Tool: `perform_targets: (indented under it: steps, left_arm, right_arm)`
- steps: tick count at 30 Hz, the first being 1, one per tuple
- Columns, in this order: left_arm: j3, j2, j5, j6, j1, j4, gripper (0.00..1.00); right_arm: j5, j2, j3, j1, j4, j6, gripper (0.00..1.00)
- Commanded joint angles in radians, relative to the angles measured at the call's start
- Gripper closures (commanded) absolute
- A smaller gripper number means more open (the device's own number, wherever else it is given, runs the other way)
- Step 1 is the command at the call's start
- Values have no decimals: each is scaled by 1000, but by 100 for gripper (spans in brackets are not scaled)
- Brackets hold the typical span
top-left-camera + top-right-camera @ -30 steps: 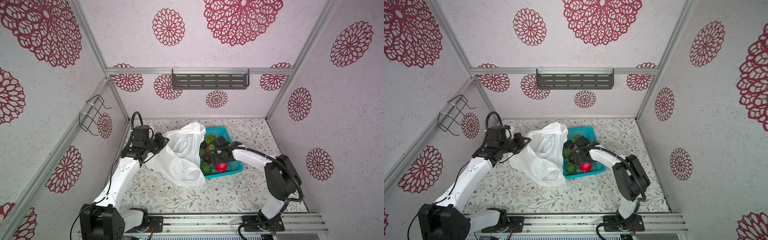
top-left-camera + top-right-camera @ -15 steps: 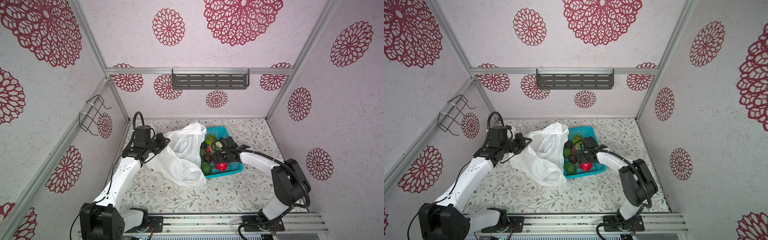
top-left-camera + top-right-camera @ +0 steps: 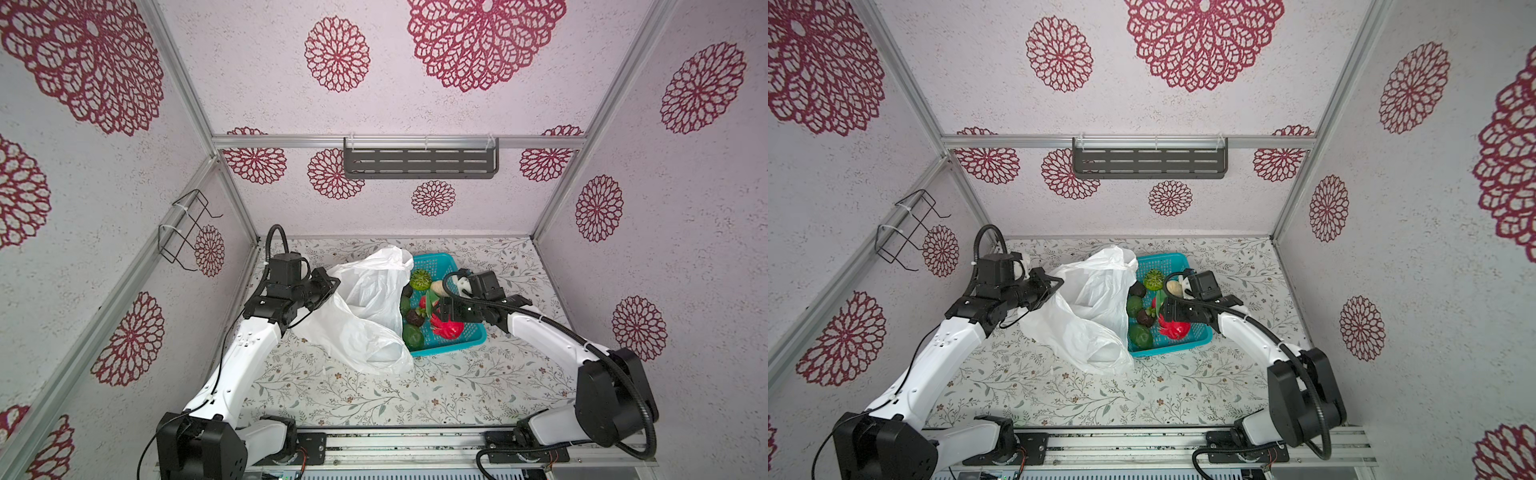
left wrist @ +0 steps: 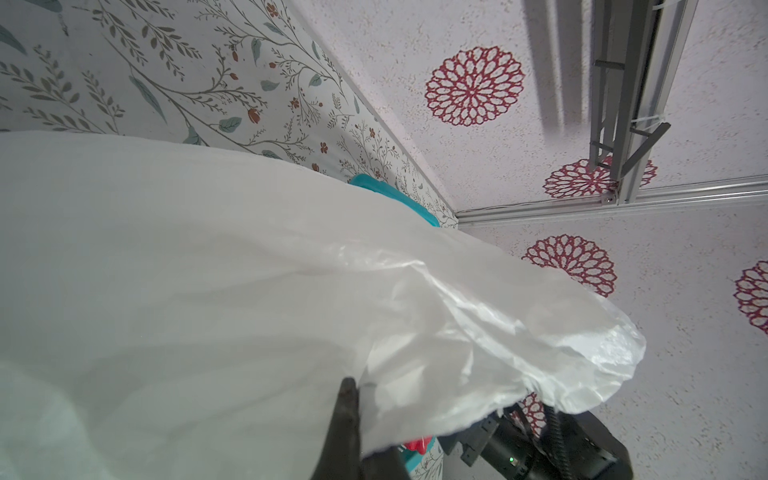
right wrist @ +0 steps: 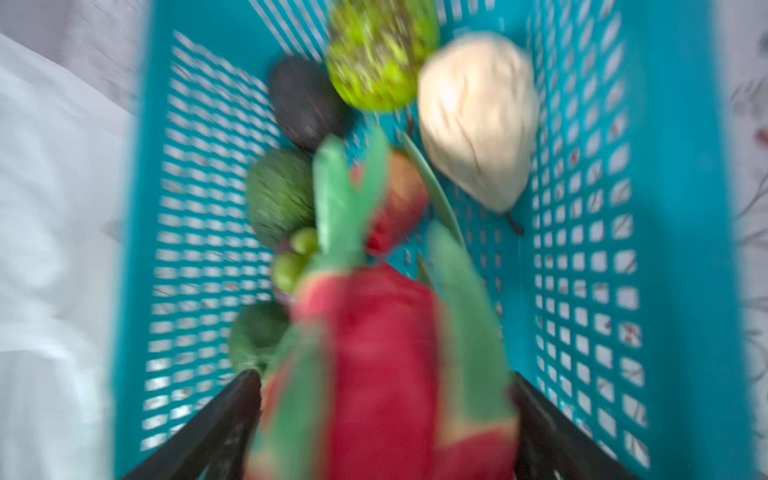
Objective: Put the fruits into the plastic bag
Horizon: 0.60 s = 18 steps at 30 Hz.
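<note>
- Bag position: plastic bag [image 3: 365, 316] lies crumpled on table [image 3: 374, 399], just left of teal basket [image 3: 440, 259], with its side against the basket's near wall. One edge is held up off the table.
- L gripper [image 3: 332, 286]: clenched on that raised bag edge. Wrist view shows thin film pinched against a dark finger [image 4: 345, 419].
- R gripper [image 5: 382, 386]: low over the basket, fingers [image 5: 232, 411] spread wide either side of red-and-green piece [image 5: 382, 332]. Wrist view is blurred, so cannot tell whether the pads press the piece or stand clear.
- Fruits: all visible ones sit inside the basket — green bumpy ball [image 5: 378, 62] and beige bumpy lump [image 5: 478, 120] side by side at the far end, dark avocado [image 5: 307, 99] beside the ball.
</note>
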Motion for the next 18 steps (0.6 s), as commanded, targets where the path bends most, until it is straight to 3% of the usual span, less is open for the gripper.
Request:
perform_targets:
  steps: [1,4,8,9,13,18]
  left_arm:
    - [-7,-10,-8,-6,-9,11,100]
    - [-3,-4,-4,-5,-9,11,100]
    - [-3,5,-4,-4,-11,13,100]
    - [-2,8,-3,-4,-11,13,100]
    - [1,15,2,-2,-12,16,100]
    - [1,17,4,0,-15,15,100]
  right_arm:
    - [-118,-80,17,-12,82,17,100]
    - [-178,-109,12,-12,97,25,100]
    - [-145,-93,36,-10,46,0,97]
    - [-116,-77,51,-8,13,-6,67]
    - [6,-37,77,34,-77,-64,3]
    - [146,7,92,48,-139,-74,1]
